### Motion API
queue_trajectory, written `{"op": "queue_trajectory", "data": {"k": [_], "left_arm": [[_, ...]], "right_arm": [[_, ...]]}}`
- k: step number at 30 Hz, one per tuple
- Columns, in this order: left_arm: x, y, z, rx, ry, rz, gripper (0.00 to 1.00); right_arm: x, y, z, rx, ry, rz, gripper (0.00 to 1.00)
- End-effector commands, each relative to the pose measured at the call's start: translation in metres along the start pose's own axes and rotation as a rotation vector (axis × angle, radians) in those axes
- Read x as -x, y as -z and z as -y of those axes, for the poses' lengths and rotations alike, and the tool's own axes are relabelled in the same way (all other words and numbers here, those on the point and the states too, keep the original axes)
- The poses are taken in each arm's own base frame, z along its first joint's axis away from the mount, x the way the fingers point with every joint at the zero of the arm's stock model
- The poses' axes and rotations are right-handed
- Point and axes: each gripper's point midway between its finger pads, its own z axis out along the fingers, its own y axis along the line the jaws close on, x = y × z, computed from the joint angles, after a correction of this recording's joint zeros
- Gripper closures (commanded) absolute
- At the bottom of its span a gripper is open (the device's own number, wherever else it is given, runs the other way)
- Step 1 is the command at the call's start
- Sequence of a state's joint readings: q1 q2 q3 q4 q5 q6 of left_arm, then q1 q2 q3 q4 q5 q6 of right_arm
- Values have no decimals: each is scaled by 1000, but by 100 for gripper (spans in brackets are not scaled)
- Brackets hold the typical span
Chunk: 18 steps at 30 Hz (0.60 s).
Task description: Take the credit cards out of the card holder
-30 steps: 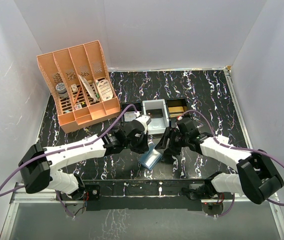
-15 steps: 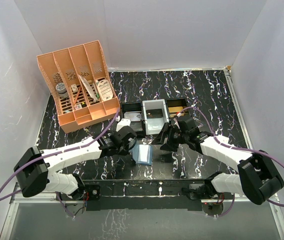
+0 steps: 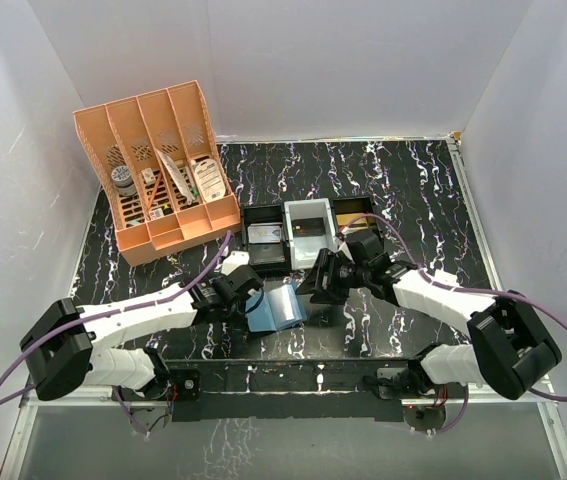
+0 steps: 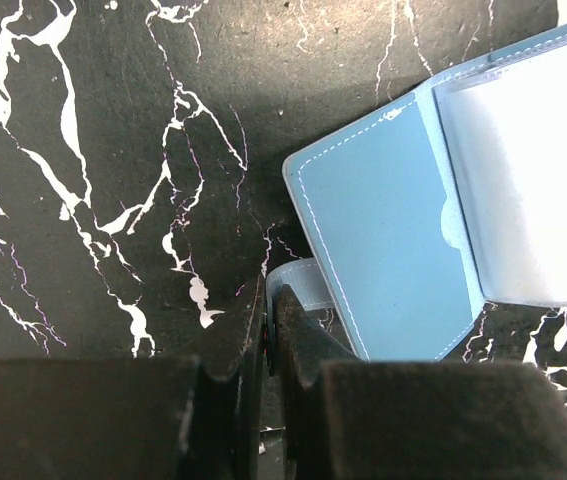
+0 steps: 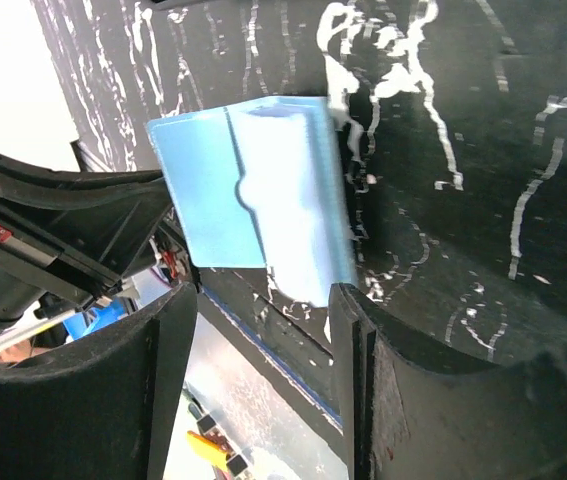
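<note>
the left jaws are pressed shut on a thin pale strap (image 4: 298, 283) that sticks out at the near corner of the card holder (image 4: 383, 230), so they hold the card holder by that strap. the right jaws stand apart with nothing between them. in the right wrist view the card holder's free edge lies just beyond their tips, and they do not seem to touch it.

the card holder lies open on the surface (image 4: 103, 150) between the two arms. its blue inner leaf faces up, and a paler pocket panel (image 4: 533, 180) sits on the half away from the left jaws. i cannot tell whether a card is in that panel, and one credit card shows outside the holder, in the black tray behind it.

a second ago the card holder lay skewed and further toward the right arm (image 3: 413, 288), and the left jaws were further in, near the trays. since then the left arm (image 3: 143, 312) has drawn back to its own side and pulled the card holder with it. the right arm has followed across.

i judge the holder is now anchored and spread, and the right jaws are lining up to pinch a card. one card seems to be out already.

a black tray (image 3: 247, 228) and a white tray (image 3: 289, 228) sit just behind, and an orange rack (image 3: 178, 226) stands further back on the left.
</note>
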<state>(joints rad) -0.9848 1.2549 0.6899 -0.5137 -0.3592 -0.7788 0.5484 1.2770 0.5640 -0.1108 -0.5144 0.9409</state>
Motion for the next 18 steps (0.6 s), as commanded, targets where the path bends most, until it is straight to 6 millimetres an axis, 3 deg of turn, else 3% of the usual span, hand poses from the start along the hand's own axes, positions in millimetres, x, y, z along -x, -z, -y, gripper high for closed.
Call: {"op": "queue_trajectory", "data": {"k": [1,5,18], "left_arm": [[17,11,7,-44,0,62,100],[21,13,10,-64,2,82,100],[16,7,14,-59,-50,37,100]], "right_arm": [[15,3,-44,83,104,36,47],[13,0,-53,102,121,32,51],[-10,-43,-30,-50,150,-114,51]]}}
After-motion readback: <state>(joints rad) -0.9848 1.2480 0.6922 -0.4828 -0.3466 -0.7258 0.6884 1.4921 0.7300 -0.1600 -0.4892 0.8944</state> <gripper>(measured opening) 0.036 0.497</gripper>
